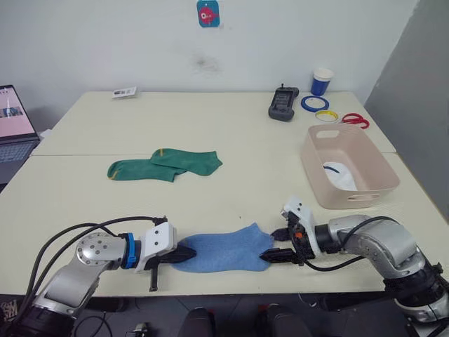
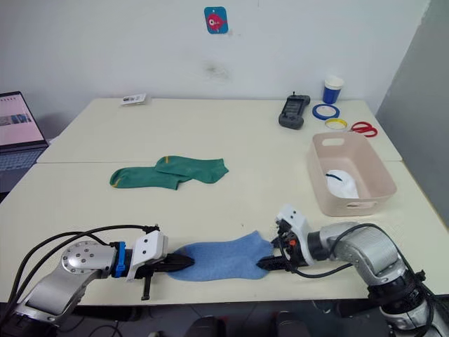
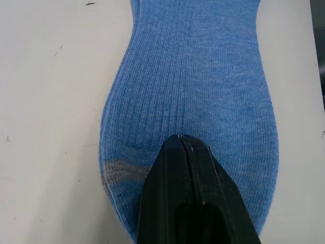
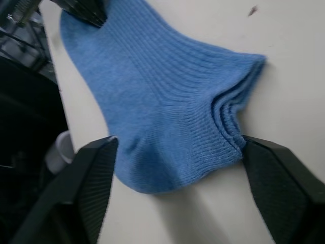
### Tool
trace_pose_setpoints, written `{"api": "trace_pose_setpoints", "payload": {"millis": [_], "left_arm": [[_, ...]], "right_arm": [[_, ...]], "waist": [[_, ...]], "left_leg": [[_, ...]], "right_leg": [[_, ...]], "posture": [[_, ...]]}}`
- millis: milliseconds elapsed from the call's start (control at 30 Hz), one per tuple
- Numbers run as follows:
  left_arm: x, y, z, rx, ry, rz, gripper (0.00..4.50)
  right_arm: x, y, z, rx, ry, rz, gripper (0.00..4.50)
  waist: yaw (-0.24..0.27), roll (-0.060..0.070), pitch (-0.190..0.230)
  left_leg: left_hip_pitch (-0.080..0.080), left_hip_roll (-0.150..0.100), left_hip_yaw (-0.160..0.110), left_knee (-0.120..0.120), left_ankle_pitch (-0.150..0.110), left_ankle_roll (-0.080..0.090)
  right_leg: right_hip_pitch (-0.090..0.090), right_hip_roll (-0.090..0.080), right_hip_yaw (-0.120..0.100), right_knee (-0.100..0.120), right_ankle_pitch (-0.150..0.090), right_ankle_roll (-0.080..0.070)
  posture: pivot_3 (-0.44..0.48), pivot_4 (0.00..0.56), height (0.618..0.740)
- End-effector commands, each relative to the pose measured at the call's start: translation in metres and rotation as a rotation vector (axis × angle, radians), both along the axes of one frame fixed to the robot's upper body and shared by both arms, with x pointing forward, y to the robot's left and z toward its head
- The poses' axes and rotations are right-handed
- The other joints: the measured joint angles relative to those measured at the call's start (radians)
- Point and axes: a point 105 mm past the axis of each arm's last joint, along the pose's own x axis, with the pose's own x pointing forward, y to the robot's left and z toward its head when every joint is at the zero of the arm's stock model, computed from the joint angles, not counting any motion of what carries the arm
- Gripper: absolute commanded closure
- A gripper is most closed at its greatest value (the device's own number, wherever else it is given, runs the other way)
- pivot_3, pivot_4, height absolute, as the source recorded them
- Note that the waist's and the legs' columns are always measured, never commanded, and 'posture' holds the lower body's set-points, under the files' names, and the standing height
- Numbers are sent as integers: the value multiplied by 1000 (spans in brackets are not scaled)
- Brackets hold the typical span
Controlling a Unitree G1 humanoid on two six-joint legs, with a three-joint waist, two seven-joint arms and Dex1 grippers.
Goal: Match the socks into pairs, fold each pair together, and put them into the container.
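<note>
Two light blue socks (image 1: 228, 251) lie stacked near the table's front edge; layered cuffs (image 4: 228, 117) show in the right wrist view. My left gripper (image 1: 184, 255) is shut on their toe end (image 3: 180, 117). At the cuff end my right gripper (image 1: 275, 254) is open, one finger (image 4: 96, 183) on each side of the fabric. A green pair with yellow trim (image 1: 165, 166) lies overlapped at mid-table. The pale pink container (image 1: 316, 165) stands at the right with white socks (image 1: 341, 175) inside.
Behind the container are a blue cup (image 1: 321, 81), tape rings (image 1: 315, 103), red scissors (image 1: 356, 120) and a black handheld device (image 1: 283, 104). A laptop (image 1: 14, 133) sits at the far left. A small card (image 1: 125, 92) lies at the back.
</note>
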Motion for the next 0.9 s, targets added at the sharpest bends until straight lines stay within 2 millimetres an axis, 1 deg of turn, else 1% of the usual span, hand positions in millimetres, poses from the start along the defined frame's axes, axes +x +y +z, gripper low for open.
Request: {"api": "trace_pose_setpoints", "payload": {"millis": [33,133,200,233,267,400,567,633,733,800,900], "left_arm": [[-7,9,-23,61,74,41,4500],[-8,10,-22,56,71,44,4500],[-7,6,-18,22,65,41,4500],[-6,2,-13,-8,62,40,4500],[-6,-2,-9,-38,61,37,4500],[-6,-16,7,-119,41,-4,4500],[5,-28,28,-220,30,18,4500],[6,-31,28,-208,25,4,4500],[5,-34,24,-200,35,-5,4500],[4,-36,18,-171,39,-16,4500],[3,-39,7,-128,50,-16,4500]], "right_arm": [[5,1,5,45,39,-52,2064],[8,3,9,85,76,-93,3157],[9,2,13,107,94,-104,3915],[9,1,14,113,101,-109,4254],[9,-1,15,117,105,-117,4448],[6,-11,18,124,131,-133,4448],[3,-31,20,102,144,-141,4448],[4,-38,20,92,144,-155,4448],[5,-42,21,91,144,-156,4448],[5,-43,22,93,144,-151,4448],[4,-38,28,117,139,-127,4448]], "waist": [[0,0,0],[0,0,0],[0,0,0],[0,0,0],[0,0,0],[0,0,0],[0,-2,2],[0,-3,3],[-4,-3,3],[-5,-3,3],[-4,-3,3]], "left_leg": [[0,0,0,0,0,0],[-1,0,0,0,0,0],[-1,0,0,0,0,0],[-1,0,0,0,0,0],[-1,0,0,0,0,0],[-3,0,0,0,0,0],[-5,0,0,0,0,0],[-6,-1,0,1,0,0],[-5,-1,0,1,0,0],[-5,0,0,0,0,0],[-5,1,0,0,0,0]], "right_leg": [[0,0,0,0,0,0],[0,0,1,0,0,0],[0,0,1,0,0,0],[0,0,1,0,0,0],[0,0,1,0,0,0],[-1,0,0,0,0,0],[-2,1,-1,-1,0,0],[-2,3,-1,-1,0,0],[-2,6,0,-1,0,0],[-3,8,0,-1,0,0],[-3,9,0,-1,0,0]], "posture": [[0,150,740],[0,150,740],[0,150,740],[0,150,740],[0,150,740],[0,150,740],[0,150,740],[0,150,740],[0,150,740],[0,150,740],[0,150,740]]}}
